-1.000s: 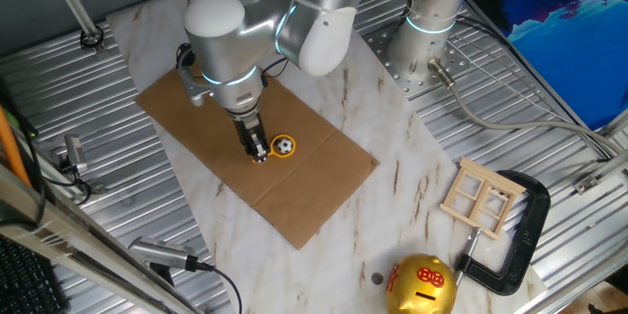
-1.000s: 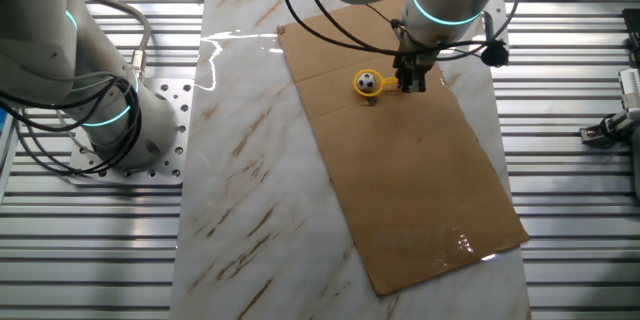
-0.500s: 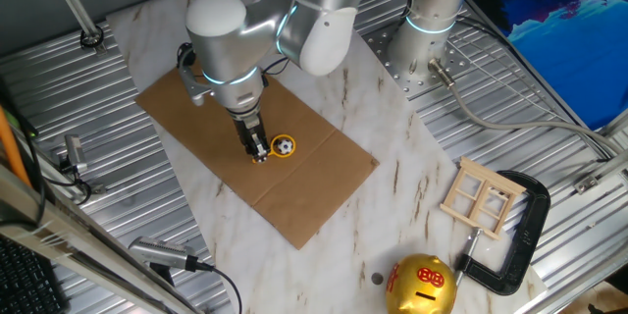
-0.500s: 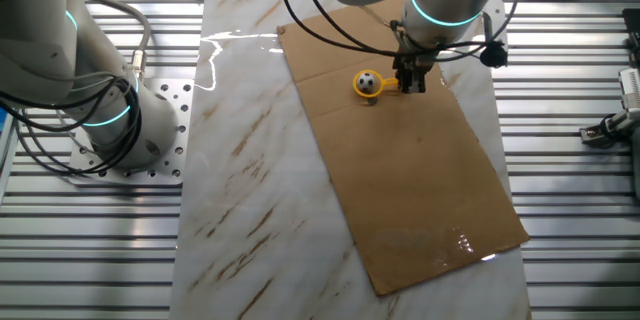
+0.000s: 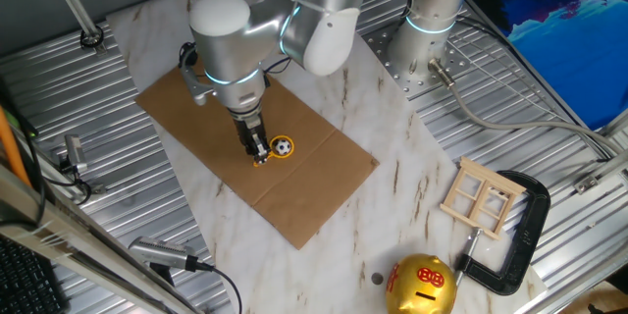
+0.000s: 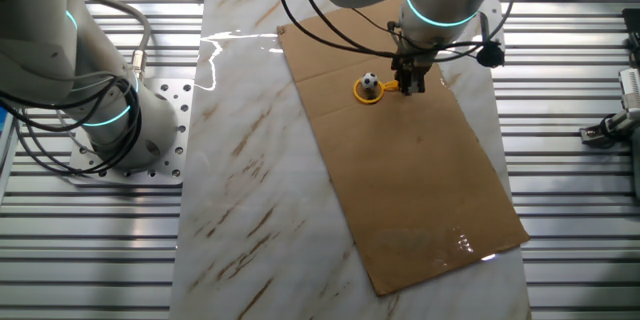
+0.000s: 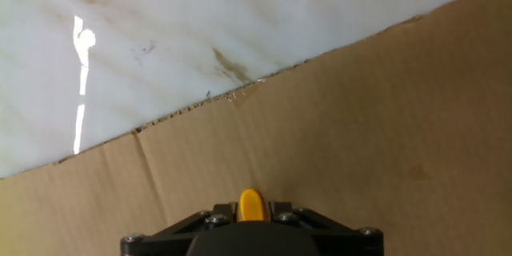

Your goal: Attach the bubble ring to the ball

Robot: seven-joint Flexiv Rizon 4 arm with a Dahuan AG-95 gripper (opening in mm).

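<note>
Pincer (image 5: 260, 156) clamps the bubble ring (image 6: 371, 96), its loop around the ball (image 6: 370, 83) on cardboard (image 6: 420, 180).

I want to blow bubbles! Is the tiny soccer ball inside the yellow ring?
Inside: the black-and-white ball sits within the yellow plastic ring's loop on the brown cardboard.

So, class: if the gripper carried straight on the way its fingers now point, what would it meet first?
The gripper points down, shut on the bubble ring by its handle. Straight on, it would probably meet the cardboard sheet first; the gap beneath cannot be judged.
</note>
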